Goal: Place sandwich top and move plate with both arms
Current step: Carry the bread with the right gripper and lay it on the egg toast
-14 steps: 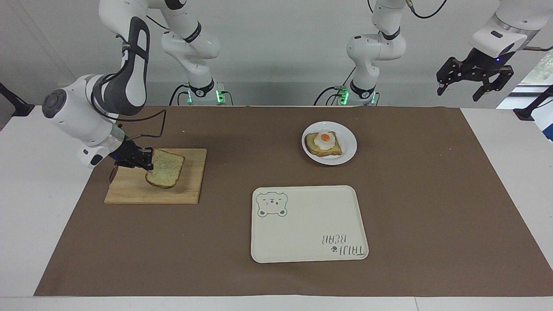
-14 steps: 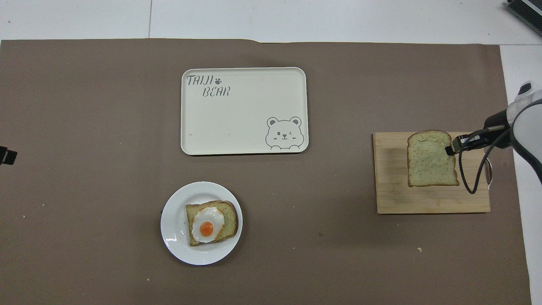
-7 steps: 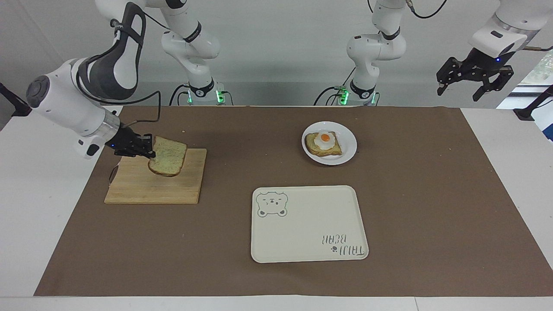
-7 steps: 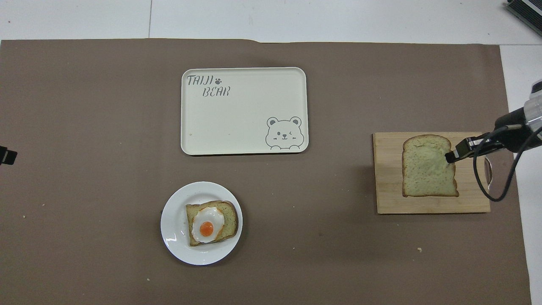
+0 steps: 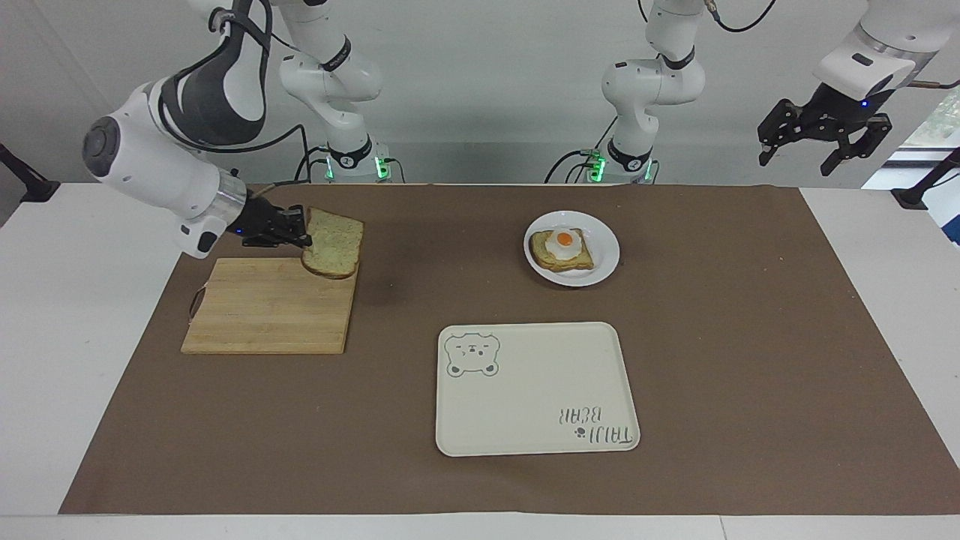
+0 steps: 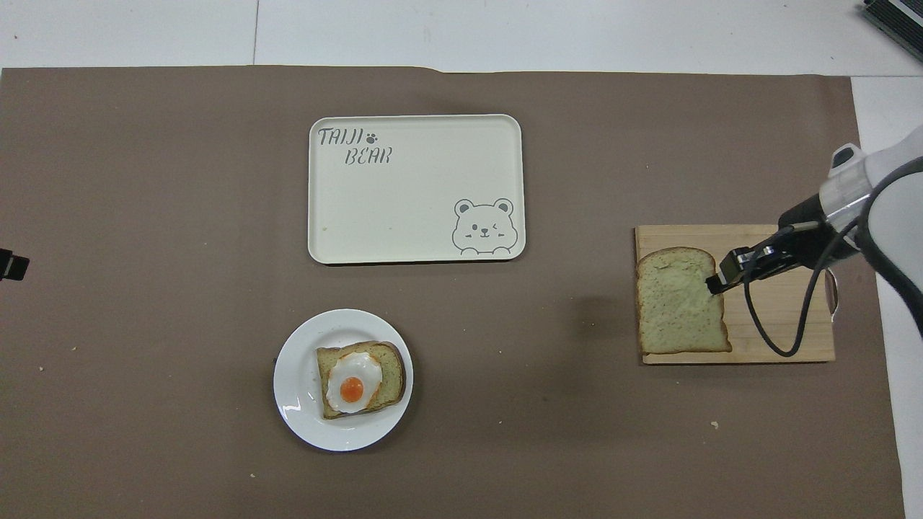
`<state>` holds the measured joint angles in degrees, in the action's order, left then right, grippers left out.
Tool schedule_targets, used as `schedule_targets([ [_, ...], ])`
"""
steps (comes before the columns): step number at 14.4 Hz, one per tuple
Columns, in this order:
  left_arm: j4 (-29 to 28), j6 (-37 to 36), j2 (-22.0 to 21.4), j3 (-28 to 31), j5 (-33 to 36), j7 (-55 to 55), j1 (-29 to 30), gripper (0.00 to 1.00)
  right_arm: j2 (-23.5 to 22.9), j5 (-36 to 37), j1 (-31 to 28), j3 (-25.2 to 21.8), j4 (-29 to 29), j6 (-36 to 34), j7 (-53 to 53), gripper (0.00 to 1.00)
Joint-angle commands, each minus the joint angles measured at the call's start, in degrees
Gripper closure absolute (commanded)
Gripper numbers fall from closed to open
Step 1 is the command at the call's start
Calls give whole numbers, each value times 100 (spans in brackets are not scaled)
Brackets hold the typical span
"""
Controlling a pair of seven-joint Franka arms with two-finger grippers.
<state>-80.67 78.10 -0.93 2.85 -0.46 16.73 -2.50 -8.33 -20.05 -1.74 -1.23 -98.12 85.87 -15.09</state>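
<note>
My right gripper [image 5: 304, 232] [image 6: 715, 283] is shut on one edge of the sandwich top [image 5: 334, 243] [image 6: 678, 300], a pale speckled slice with a brown crust. The slice hangs in the air over the edge of the wooden board [image 5: 270, 315] [image 6: 775, 328] that lies toward the plate. The small white plate [image 5: 602, 261] [image 6: 296, 393] sits on the brown mat with an egg-topped bread slice [image 5: 562, 248] [image 6: 358, 378] on it. My left gripper [image 5: 799, 157] waits high up, open, off the left arm's end of the table.
A cream tray [image 5: 536, 397] [image 6: 414, 216] with a bear drawing lies farther from the robots than the plate. The brown mat [image 5: 750, 337] covers most of the table.
The right arm has lifted the slice off the board and carried it toward the plate. The left arm has not moved.
</note>
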Motion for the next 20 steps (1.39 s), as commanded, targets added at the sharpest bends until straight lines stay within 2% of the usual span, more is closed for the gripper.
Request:
schedule_targets([
  [1, -186, -5, -162, -30, 46, 67, 57, 0, 297, -289, 261, 9, -375, 166, 427, 100],
  [15, -186, -5, -162, -30, 46, 67, 57, 0, 341, -509, 2133, 18, -762, 1924, 2485, 100],
  [17, -186, -5, -162, -30, 46, 67, 48, 0, 254, -544, 2353, 26, -770, 1985, 2607, 100],
  [20, -186, -6, -162, -30, 46, 67, 48, 0, 8, -1000, 2879, 27, -814, 2739, 2844, 100],
])
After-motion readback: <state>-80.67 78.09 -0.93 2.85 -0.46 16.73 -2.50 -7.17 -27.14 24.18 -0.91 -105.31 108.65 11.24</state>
